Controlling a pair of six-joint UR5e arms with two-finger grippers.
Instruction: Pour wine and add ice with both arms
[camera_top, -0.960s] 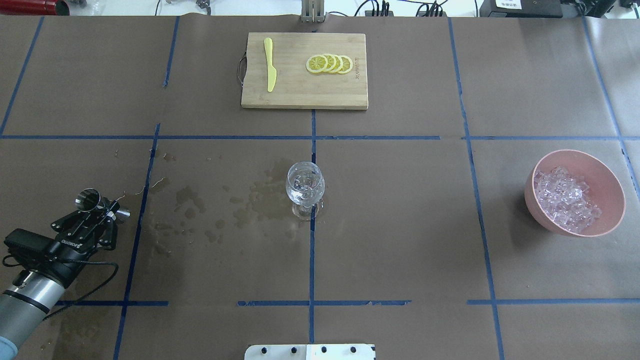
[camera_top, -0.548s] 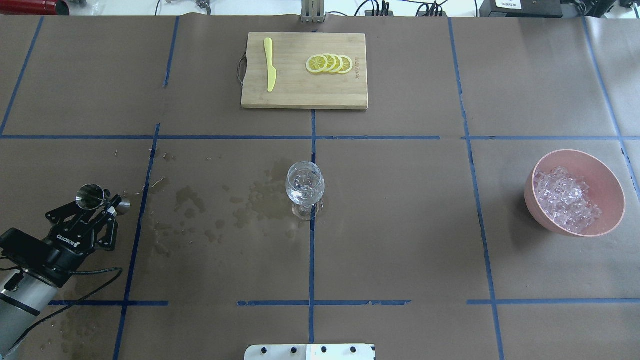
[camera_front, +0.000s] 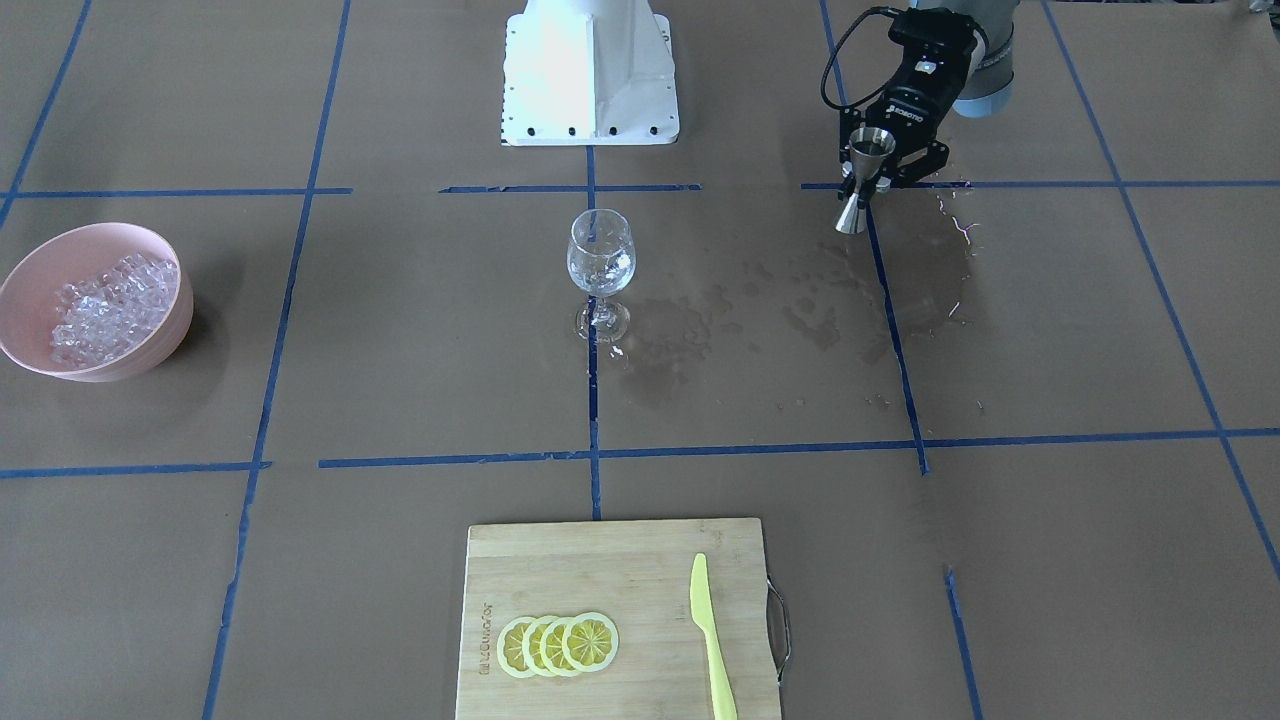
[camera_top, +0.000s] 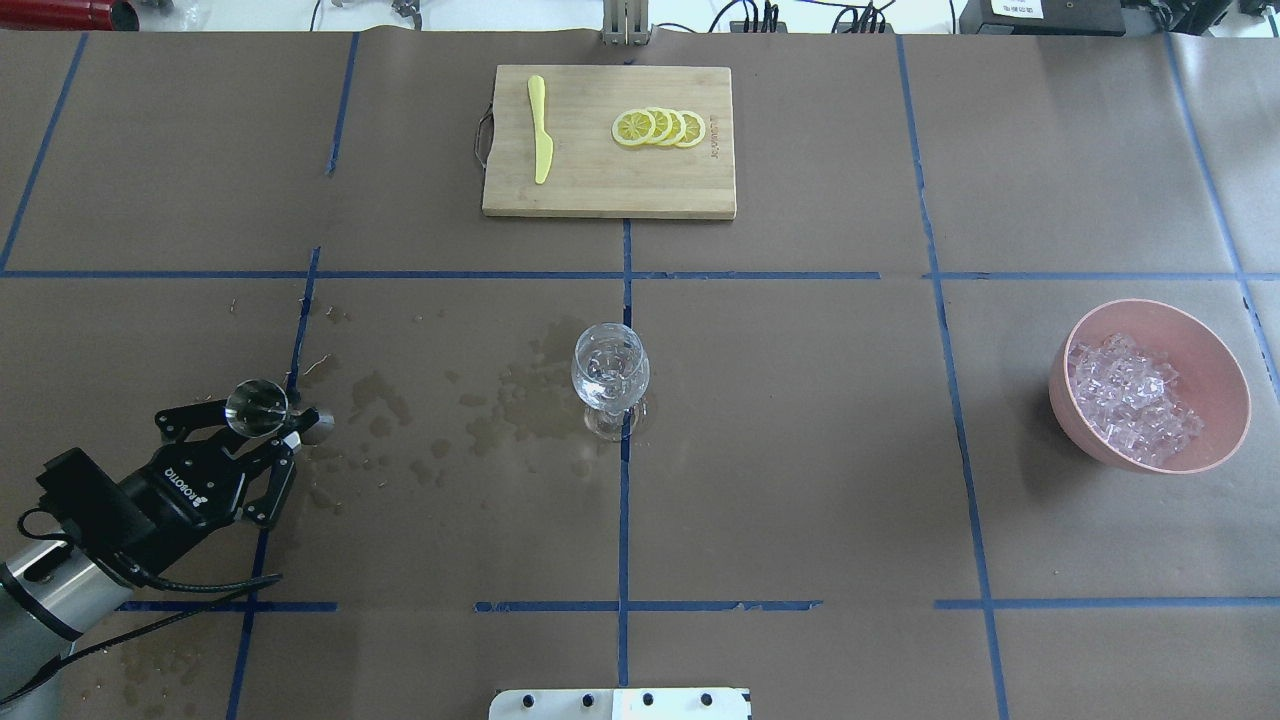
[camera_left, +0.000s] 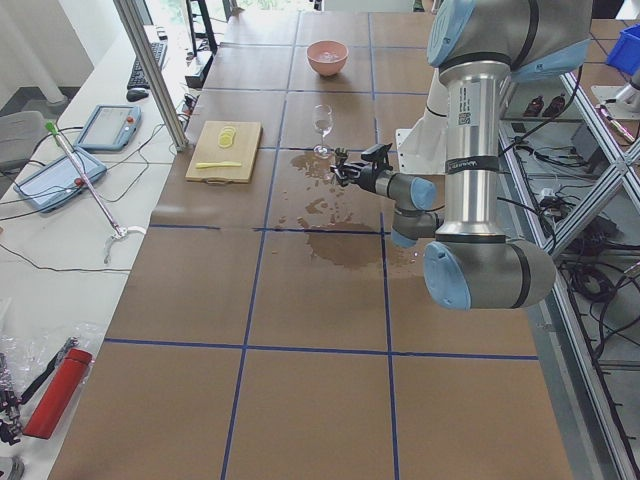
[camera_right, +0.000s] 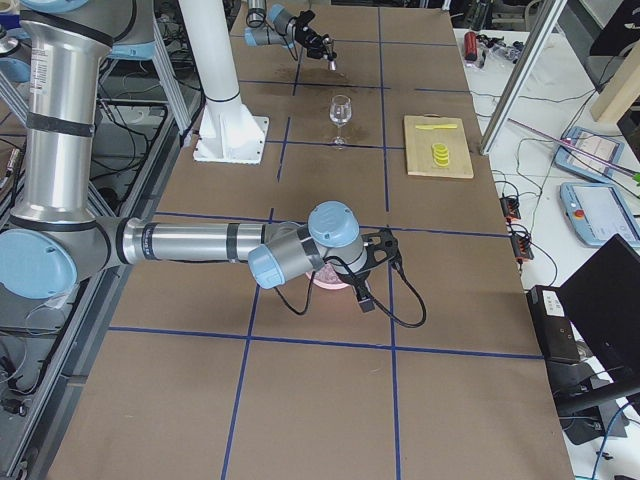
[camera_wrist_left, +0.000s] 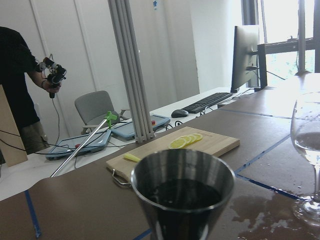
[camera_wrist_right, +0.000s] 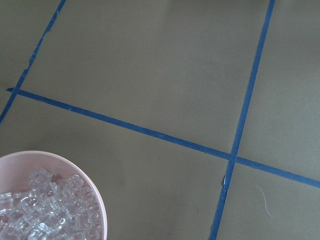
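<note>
The left hand (camera_top: 268, 420) has swung toward the wine glass (camera_top: 610, 375), reaching level, clamped on the jigger (camera_top: 257, 404).

- My left gripper (camera_top: 272, 428) has swung to the robot's right, away from the table's left edge and toward the wine glass (camera_top: 610, 375), though it is well apart from it.
- The jigger (camera_top: 257, 403) came along with it. A second ago it sat clearly left of the blue tape line (camera_top: 296, 350); now it hangs right at that line, at the edge of the wet patches (camera_top: 380, 395).
- From overhead, the jigger's mouth looks rounder than before.
- The gripper body has turned, and its fingers now aim more to the right.
</note>
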